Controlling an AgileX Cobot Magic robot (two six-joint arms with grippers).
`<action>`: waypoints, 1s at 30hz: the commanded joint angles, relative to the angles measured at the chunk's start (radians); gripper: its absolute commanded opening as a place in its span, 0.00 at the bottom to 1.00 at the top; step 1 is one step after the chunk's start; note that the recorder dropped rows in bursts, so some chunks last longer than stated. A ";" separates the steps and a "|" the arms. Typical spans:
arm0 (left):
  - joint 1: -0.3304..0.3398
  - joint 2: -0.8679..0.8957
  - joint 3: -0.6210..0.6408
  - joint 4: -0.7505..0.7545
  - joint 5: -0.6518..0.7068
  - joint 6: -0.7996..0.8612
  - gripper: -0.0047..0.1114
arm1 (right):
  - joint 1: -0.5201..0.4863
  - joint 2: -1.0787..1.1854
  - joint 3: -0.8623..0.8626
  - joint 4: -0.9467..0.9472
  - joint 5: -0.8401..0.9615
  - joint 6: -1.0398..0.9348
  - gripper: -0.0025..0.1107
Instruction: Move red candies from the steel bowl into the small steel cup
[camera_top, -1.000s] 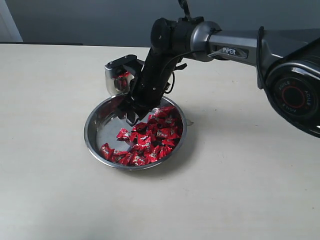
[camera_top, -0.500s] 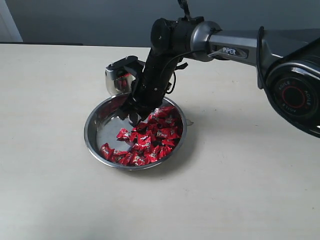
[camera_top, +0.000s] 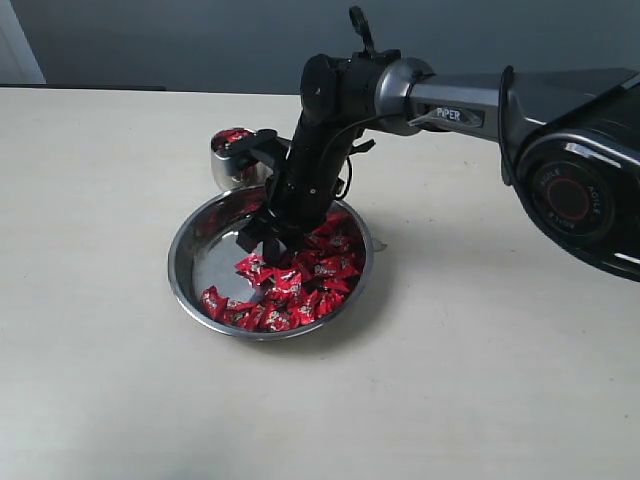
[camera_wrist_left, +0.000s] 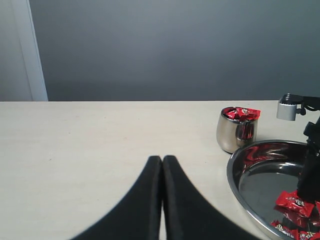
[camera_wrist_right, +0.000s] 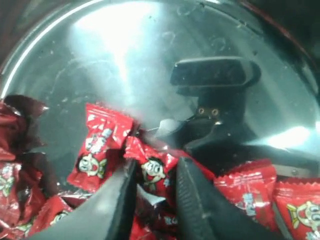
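Red candies lie heaped in the near right part of the steel bowl. My right gripper points down into the bowl at the pile's edge. In the right wrist view the right gripper is open, its fingers close on either side of one red candy that still lies on the pile. The small steel cup stands just behind the bowl's far left rim with red candies heaped at its mouth. My left gripper is shut and empty over bare table, left of the cup and bowl.
The cream table carries only the bowl and the cup. My right arm reaches in from the right edge, passing just beside the cup. A grey wall runs behind the table's far edge.
My right gripper has shifted lower and toward the near side of the bowl, onto the candy pile. Its jaws have narrowed. The cup's top, covered by the wrist before, now shows.
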 joint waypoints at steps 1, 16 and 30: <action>0.001 -0.005 0.001 0.000 -0.008 -0.004 0.04 | -0.003 0.005 -0.004 -0.003 -0.048 -0.004 0.02; 0.001 -0.005 0.001 0.000 -0.008 -0.004 0.04 | -0.003 -0.122 -0.004 -0.001 -0.304 -0.002 0.02; 0.001 -0.005 0.001 0.000 -0.006 -0.004 0.04 | -0.003 -0.084 -0.004 0.060 -0.738 -0.003 0.02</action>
